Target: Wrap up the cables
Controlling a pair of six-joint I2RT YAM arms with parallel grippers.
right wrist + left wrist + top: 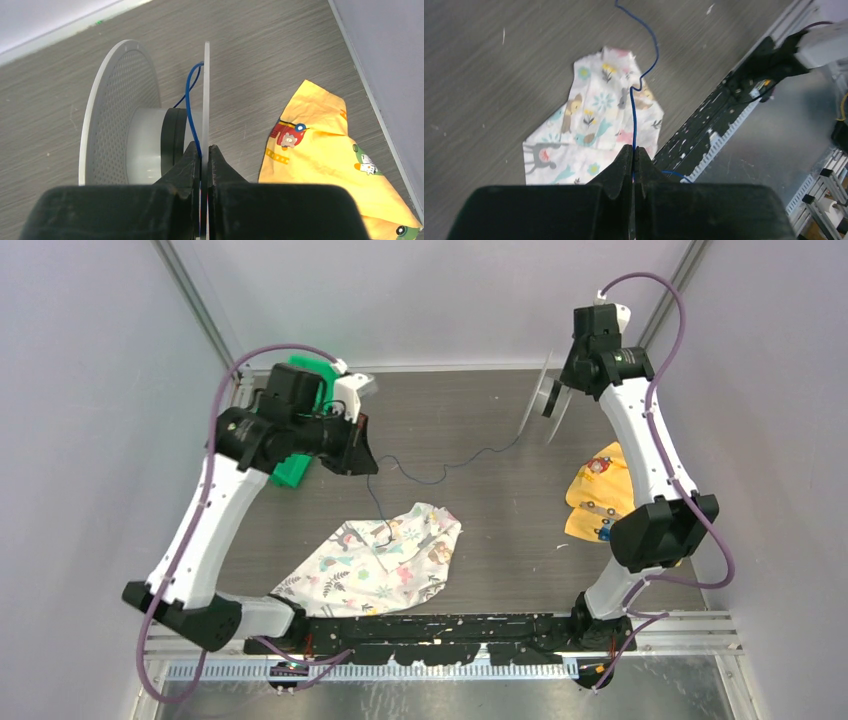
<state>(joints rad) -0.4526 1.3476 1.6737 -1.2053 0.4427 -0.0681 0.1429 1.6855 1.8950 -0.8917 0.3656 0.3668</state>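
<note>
My left gripper (633, 159) was squeezed shut on the thin blue cable (633, 117), and my two fingers had almost no gap between them. The cable came out past my fingertips and ran over a white cloth (589, 125) with little animals and flowers on it. Then it made a small kink and went on across the dark grey table (499, 75). My right gripper (202, 155) was shut too. It pinched the thin edge of one disc of the pale grey spool (120, 115). The spool hung in the air from my right gripper with both discs upright. A loop of the blue cable rose in the space between the discs, close to my fingers. A dark band went round the middle of the spool, but I could not tell what it was. From above, the cable made a loose wavy line from my left gripper, over the table, to the spool at the far right side. A yellow cloth (325, 150) with pictures lay near the right wall, just beside my right arm. A green plastic thing (297, 472) sat at the far left, partly behind my left arm. The white cloth lay in the middle of the table, nearer to my bases.
</note>
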